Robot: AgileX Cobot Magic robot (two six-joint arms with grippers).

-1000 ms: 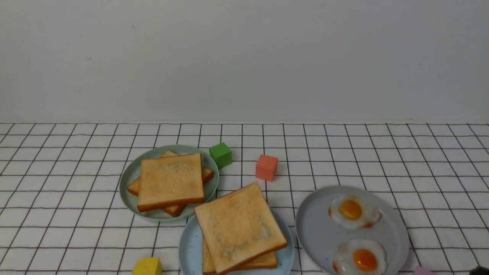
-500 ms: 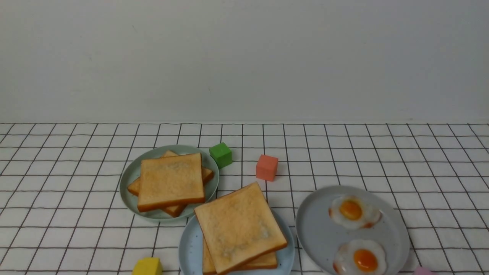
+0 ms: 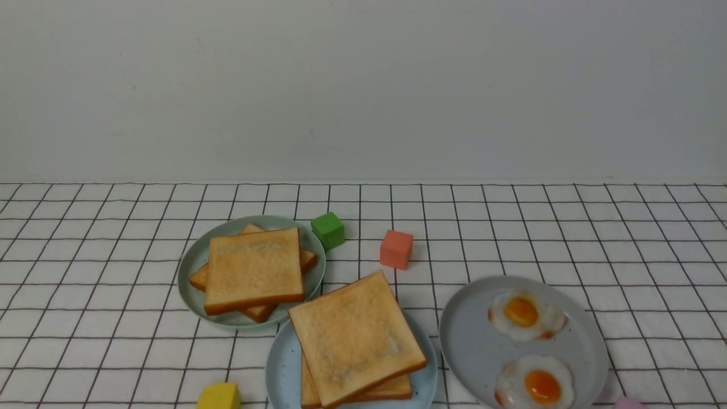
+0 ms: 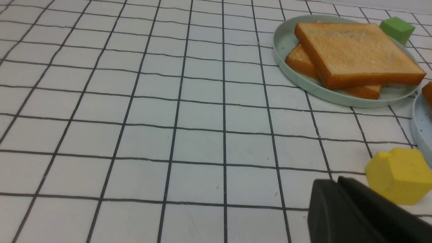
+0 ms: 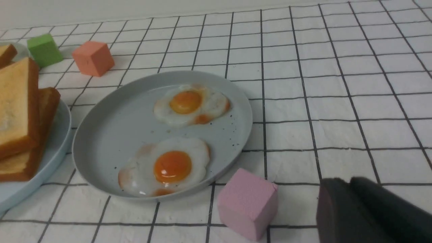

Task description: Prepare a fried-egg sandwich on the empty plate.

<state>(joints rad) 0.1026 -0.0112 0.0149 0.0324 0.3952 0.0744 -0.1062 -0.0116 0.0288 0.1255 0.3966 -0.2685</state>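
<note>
1. While both arms are staying low at the near edge of the table, we are seeing the left gripper (image 4: 337, 184) with its jaws pressed together and holding nothing; the right gripper (image 5: 349, 182) is looking the same, jaws together and empty. We are judging that they are parked clear of the plates.
2. A yellow block (image 3: 218, 396) is sitting just beside the left gripper, and a pink block (image 5: 248, 202) near the right one. Both are lying loose on the cloth.
3. The sky-blue plate (image 3: 278, 363) is carrying the sandwich: a top toast slice (image 3: 355, 335) is lying turned a little over a lower toast slice (image 3: 392, 391). We are not seeing any egg between them, so we cannot tell whether one is inside.
4. Beside it to the right, the grey plate (image 3: 471, 341) is holding a near fried egg (image 3: 537, 383) and a far fried egg (image 3: 525, 313), apart from each other.
5. Further back on the left, the sage-green plate (image 3: 193, 267) is keeping two spare toast slices (image 3: 253, 270), stacked crosswise, probably as a supply.
6. Farthest, a green block (image 3: 328, 229) is standing just beside that plate, and a coral block (image 3: 396, 249) is standing alone.
</note>
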